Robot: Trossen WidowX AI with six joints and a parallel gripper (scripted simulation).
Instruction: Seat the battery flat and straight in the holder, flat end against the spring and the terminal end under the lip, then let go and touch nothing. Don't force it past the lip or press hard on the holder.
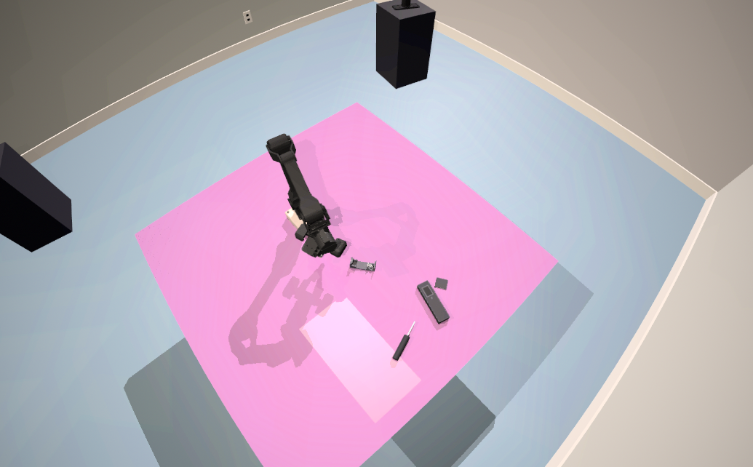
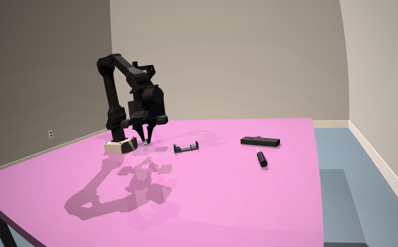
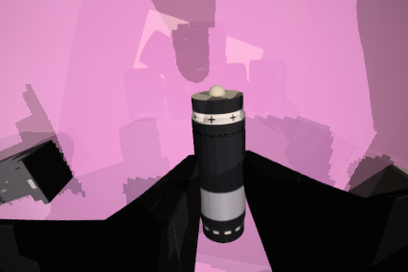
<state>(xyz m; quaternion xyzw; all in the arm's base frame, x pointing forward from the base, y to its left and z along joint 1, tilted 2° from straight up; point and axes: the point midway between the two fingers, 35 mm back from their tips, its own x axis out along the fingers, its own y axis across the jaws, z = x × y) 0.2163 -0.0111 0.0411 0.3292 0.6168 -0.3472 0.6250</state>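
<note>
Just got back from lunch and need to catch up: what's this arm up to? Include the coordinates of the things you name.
The black arm has its pincer [image 2: 145, 141] [image 3: 219, 162] shut on a battery [image 2: 145, 143] [image 3: 221, 157], with the plus-marked terminal end sticking out past the fingers. The battery is not in the holder [image 1: 361, 265] [image 2: 186, 149], which sits apart on the pink table [image 1: 239, 203] [image 2: 225, 190] with its spring showing, so seating and letting go are still to be done. A screwdriver [image 1: 401, 346] [image 2: 261, 159] and a dark oblong device [image 1: 433, 302] [image 2: 260, 141] lie farther off, untouched.

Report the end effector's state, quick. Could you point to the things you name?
End effector [image 2: 145, 141] [image 3: 219, 162]: closed on the black cylindrical battery with white and silver bands [image 2: 145, 143] [image 3: 219, 157], gripped across its sides.
</note>
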